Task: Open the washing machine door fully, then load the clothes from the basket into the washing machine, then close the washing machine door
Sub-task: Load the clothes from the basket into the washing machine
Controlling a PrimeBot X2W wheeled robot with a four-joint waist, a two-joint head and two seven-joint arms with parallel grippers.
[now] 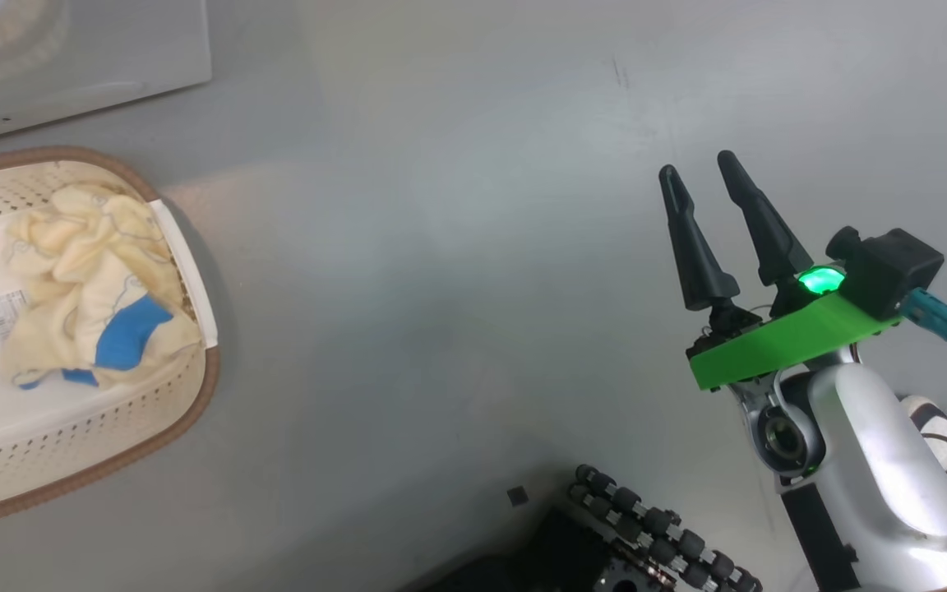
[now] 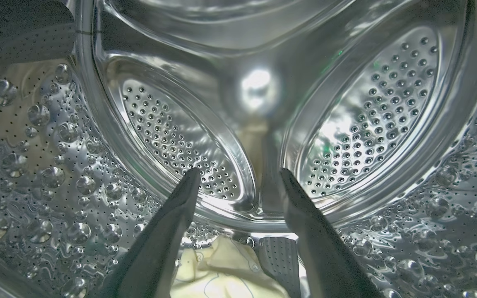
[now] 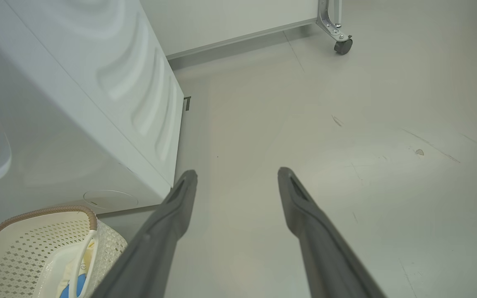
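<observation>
The cream basket with a brown rim sits on the floor at the left, with pale yellow clothes with blue trim bunched inside. The white washing machine stands just behind it. In the left wrist view my left gripper is inside the steel drum, open with nothing between its fingers. A pale yellow garment lies on the drum floor below the fingers. My right gripper hovers open over bare floor at the right, far from the basket. The washing machine door is out of view.
My wheeled base shows at the bottom of the head view. In the right wrist view the washing machine's side panel stands at the left, and a white cabinet on a caster stands at the far end of the open floor.
</observation>
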